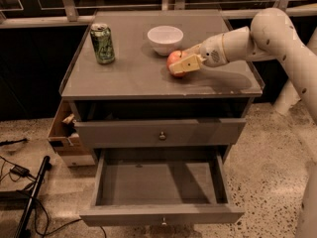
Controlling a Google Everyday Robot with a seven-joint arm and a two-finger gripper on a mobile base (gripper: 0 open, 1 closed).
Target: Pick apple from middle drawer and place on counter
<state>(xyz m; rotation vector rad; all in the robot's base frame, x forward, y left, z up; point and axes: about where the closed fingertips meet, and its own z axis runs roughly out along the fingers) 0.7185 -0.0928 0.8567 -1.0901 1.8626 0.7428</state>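
The red-orange apple (175, 62) sits at the counter's (133, 76) middle right, just in front of the white bowl. My gripper (181, 63) reaches in from the right and is shut on the apple, its pale fingers (185, 64) on both sides of it, low at the counter surface. The middle drawer (161, 187) is pulled wide open below, its grey floor bare, with a small knob on its front.
A white bowl (165, 38) stands at the back centre of the counter. A green drink can (102, 43) stands at the back left. A shut drawer front with a knob (162, 135) is above the open drawer. A cardboard box (67, 135) and cables lie on the floor at left.
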